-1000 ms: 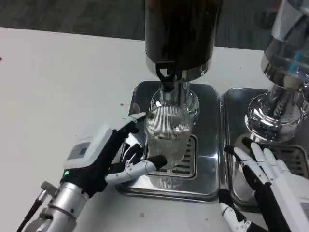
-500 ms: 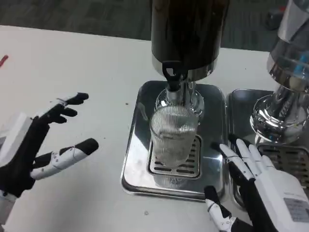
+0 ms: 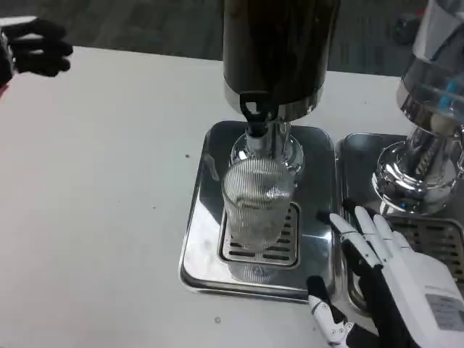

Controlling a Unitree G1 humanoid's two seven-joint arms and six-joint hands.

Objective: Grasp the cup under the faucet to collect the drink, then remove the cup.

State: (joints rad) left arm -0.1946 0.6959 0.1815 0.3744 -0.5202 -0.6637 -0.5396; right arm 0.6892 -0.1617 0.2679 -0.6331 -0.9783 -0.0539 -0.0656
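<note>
Under the black faucet (image 3: 255, 116), the ribbed clear glass cup (image 3: 257, 203) stood ungrasped on the steel drip tray (image 3: 199, 239), apparently unfilled; right hand (image 3: 391, 279) waited spread beside it, left hand (image 3: 35, 47) far off, its grip unclear.

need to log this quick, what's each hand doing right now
Left hand: only dark fingertips at the picture's top left edge, state cannot be told.
Right hand: open, fingers spread, right of the cup, holding nothing.
</note>
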